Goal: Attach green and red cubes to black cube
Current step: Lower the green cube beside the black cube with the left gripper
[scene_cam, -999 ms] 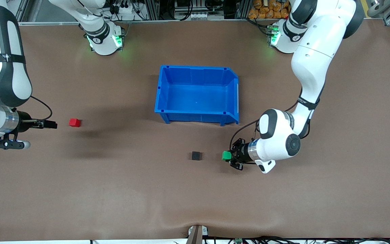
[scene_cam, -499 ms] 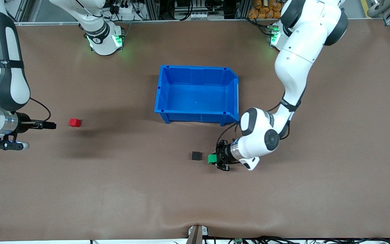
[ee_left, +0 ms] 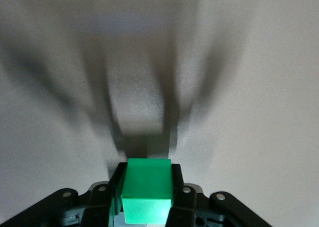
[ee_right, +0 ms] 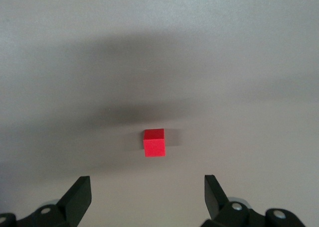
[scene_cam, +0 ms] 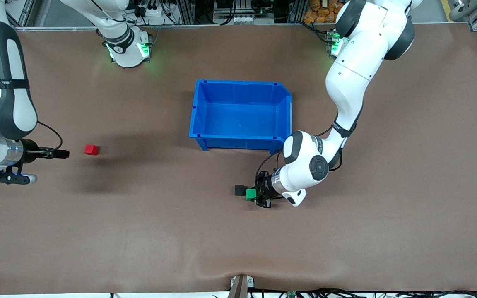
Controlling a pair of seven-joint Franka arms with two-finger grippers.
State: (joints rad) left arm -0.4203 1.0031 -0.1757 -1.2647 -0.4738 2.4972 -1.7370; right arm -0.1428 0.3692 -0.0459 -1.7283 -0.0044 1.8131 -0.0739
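Brown tabletop. Left gripper clenched on small bright green cube, touching tiny matte black cube. Next: press flush. Right gripper, fingers spread, waits near small red cube.

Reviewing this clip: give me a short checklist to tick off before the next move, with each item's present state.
1. Small bright green cube held in left pincer: ok, fingers shut on both sides.
2. Green cube against small matte black cube on the table: cannot tell, they appear to meet in the front view.
3. Black cube visible in the left wrist view: not ok, hidden by the green cube.
4. Right pincer open: ok, fingers spread wide.
5. Small bright red cube lined up between the right pincer's fingers: ok, centred ahead, not yet grasped.
6. Open blue plastic bin clear of both arms: ok.
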